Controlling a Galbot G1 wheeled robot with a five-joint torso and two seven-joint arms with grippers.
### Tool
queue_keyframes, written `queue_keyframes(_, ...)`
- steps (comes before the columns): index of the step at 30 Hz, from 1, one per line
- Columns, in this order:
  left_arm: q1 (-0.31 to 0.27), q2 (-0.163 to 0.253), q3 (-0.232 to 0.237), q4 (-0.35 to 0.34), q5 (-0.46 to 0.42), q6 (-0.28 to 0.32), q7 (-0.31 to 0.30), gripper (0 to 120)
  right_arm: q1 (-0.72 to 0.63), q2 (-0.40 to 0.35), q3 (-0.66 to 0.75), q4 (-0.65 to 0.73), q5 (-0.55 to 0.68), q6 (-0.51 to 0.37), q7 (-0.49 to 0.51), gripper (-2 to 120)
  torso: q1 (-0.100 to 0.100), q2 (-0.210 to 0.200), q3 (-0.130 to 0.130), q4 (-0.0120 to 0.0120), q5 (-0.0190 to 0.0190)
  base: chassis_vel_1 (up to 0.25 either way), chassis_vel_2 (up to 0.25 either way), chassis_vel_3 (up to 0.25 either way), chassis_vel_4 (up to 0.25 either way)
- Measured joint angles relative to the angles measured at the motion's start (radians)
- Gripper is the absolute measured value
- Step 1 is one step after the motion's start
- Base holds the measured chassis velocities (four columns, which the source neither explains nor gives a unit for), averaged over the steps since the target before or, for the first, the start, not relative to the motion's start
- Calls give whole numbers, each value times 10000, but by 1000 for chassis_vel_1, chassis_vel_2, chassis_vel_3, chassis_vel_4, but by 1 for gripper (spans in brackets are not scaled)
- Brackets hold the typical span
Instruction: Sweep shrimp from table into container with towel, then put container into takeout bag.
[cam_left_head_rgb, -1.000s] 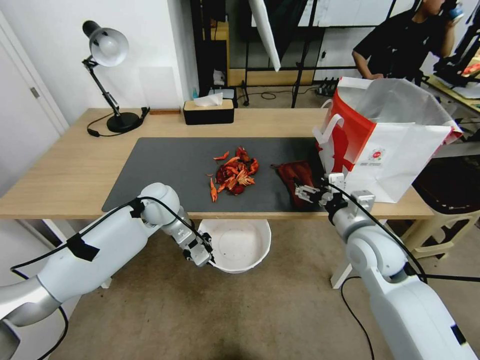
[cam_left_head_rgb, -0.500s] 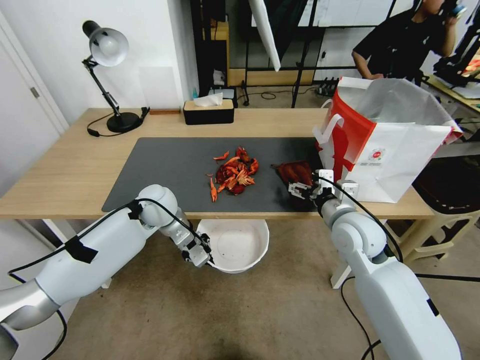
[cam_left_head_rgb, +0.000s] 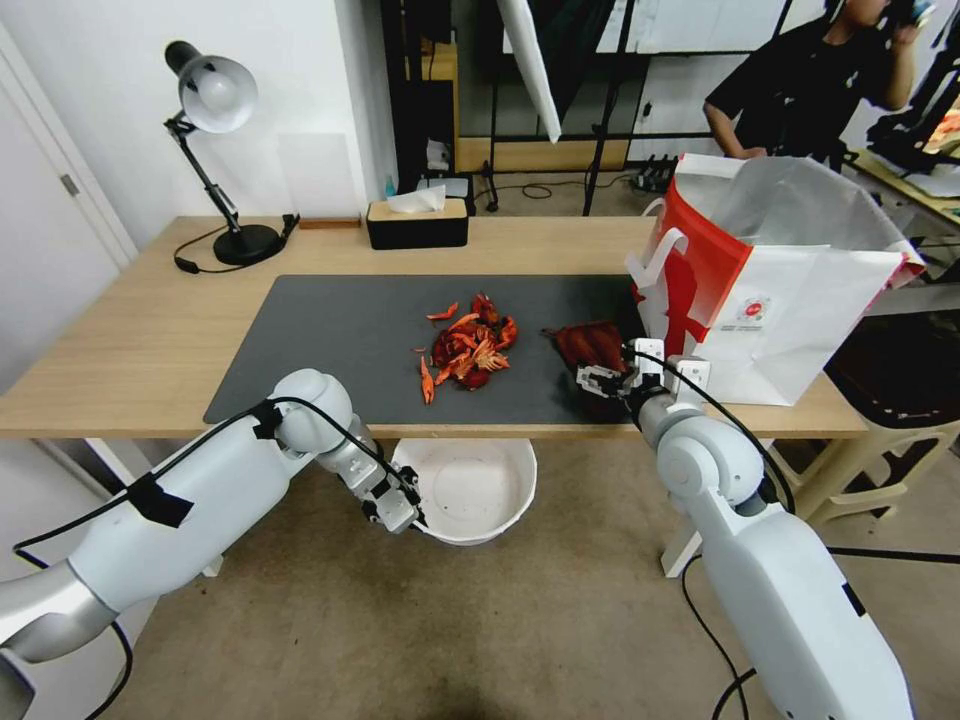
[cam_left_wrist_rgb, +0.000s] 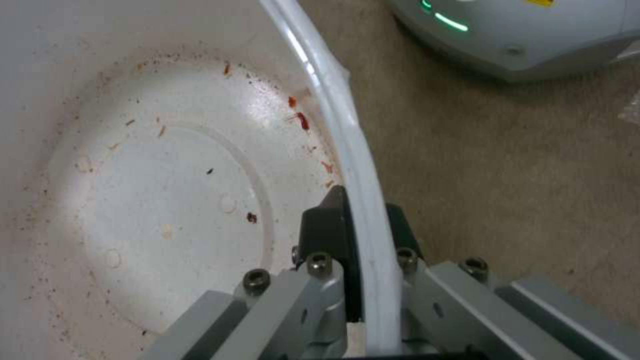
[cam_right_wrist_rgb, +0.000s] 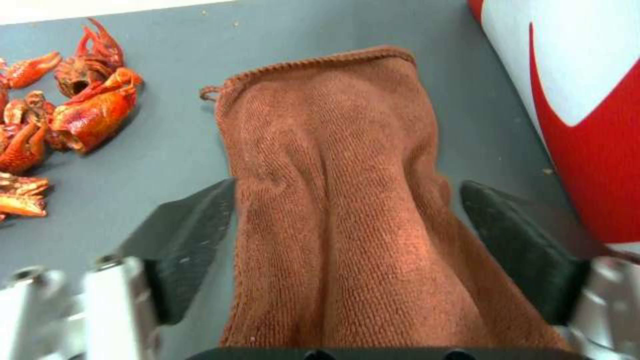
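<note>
Step in hand: the towel (cam_right_wrist_rgb: 347, 200) is judged to be about to be taken up; no shrimp (cam_left_head_rgb: 468, 348) have been swept yet.

Right hand (cam_right_wrist_rgb: 360, 250): fingers are held apart, one on each side of the towel's near end; the cloth lies between them and has not been closed on. It sits low over the mat (cam_left_head_rgb: 330, 340) at the near edge of the tabletop (cam_left_head_rgb: 130, 340).

Towel: it is laid flat on the mat, with its long axis running away from the right hand toward the far side. The fingers straddle it across its short width, so closing them would gather the near end.

Shrimp: they are piled mid-mat, to the towel's left and just apart from it; a leftward sweep from the towel's place would meet them.

Bag (cam_left_head_rgb: 770, 290): it stands upright and open just to the right of the towel, close beside the right hand.

Left hand (cam_left_wrist_rgb: 360, 235): it is clamped on the rim of the bowl (cam_left_wrist_rgb: 167, 200), one finger inside and one outside.

Bowl: it is held below the tabletop's near edge, roughly under the pile, with only specks seen inside it.

Nearer arm: the right one is at the towel; the left one is taken up with the bowl.
</note>
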Motion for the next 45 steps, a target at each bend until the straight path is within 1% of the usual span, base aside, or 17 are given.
queue_keyframes(1, 5, 7, 0, -1, -2, -2, -4, 0, -1, 7, 5, 0, 16, -6, 19, 80, 0, 0, 0, 0, 0, 0, 0, 0, 0)
queue_keyframes(3, 13, 27, -1, -3, -7, -8, -18, 0, 6, 14, 23, -1, 110, -42, 94, 67, 0, 0, 0, 1, 0, 0, 0, 0, 0)
queue_keyframes(4, 13, 27, -1, -3, -7, -8, -18, 0, 6, 14, 23, -1, 110, -42, 94, 67, 0, 0, 0, 1, 0, 0, 0, 0, 0)
queue_keyframes(6, 12, 28, -2, -4, -16, -14, -33, 0, 12, 16, 41, -10, 171, -67, 153, 57, 0, 0, 0, 0, 0, 0, 0, 0, 0)
queue_keyframes(7, 12, 28, -2, -4, -16, -14, -33, 0, 12, 16, 41, -10, 171, -67, 153, 57, 0, 0, 0, 0, 0, 0, 0, 0, 0)
queue_keyframes(10, 16, 31, -1, -8, -27, -19, -44, 0, 7, 32, 58, -15, 242, -93, 237, 47, -2, 0, 0, 0, 0, 0, 0, 0, 0)
queue_keyframes(13, 32, 36, -2, 0, -33, -54, -78, 0, -30, 59, 98, -11, 376, -125, 323, 30, -2, 0, 0, 0, 0, 0, 0, 0, 0)
queue_keyframes(14, 32, 36, -2, 0, -33, -54, -78, 0, -30, 59, 98, -11, 376, -125, 323, 30, -2, 0, 0, 0, 0, 0, 0, 0, 0)
queue_keyframes(16, 59, 43, -10, 12, -36, -73, -103, 0, -61, 78, 131, -2, 457, -147, 369, 20, -2, 0, 0, 0, 0, 0, 0, 0, 0)
queue_keyframes(19, 82, 54, -32, 18, -37, -90, -113, 0, -74, 86, 139, 4, 476, -148, 376, 13, -2, 0, 0, 0, 0, 0, 0, 0, 0)
queue_keyframes(20, 114, 84, -75, 19, -39, -105, -118, 0, -87, 94, 140, 18, 482, -135, 366, 6, -1, 0, 0, 0, 0, 0, 0, 0, 0)
queue_keyframes(26, 200, 178, -202, -12, -48, -109, -124, 0, -64, 12, 109, 125, 412, 340, -296, 3, -2, -1, 0, 0, 1, 0, 0, 0, 0)
queue_keyframes(29, 292, 238, -330, -23, -50, -110, -126, 0, 114, -198, -25, 88, 113, 967, -1321, 3, -1, 0, -1, 0, 0, 0, 0, 0, 0)
queue_keyframes(33, 423, 302, -507, -46, -50, -114, -129, 0, 535, -431, -302, -180, -275, 1601, -2130, 3, -2, 0, 0, 0, 1, 0, 0, 0, 0)
queue_keyframes(38, 556, 358, -714, -59, -54, -127, -148, 0, 1405, -652, -852, -722, -761, 2078, -2639, 3, -2, 0, 0, -3, -2, 0, 0, 0, 0)
queue_keyframes(43, 709, 414, -920, -98, -55, -131, -160, 0, 2126, -669, -1357, -1265, -1094, 2248, -2701, 3, -2, 0, 0, -1, 2, 0, 0, 0, 0)
queue_keyframes(45, 802, 443, -1059, -102, -55, -137, -181, 0, 2955, -613, -1958, -1964, -1381, 2330, -2693, 3, -1, -1, 1, 5, -1, 0, 0, 0, 0)
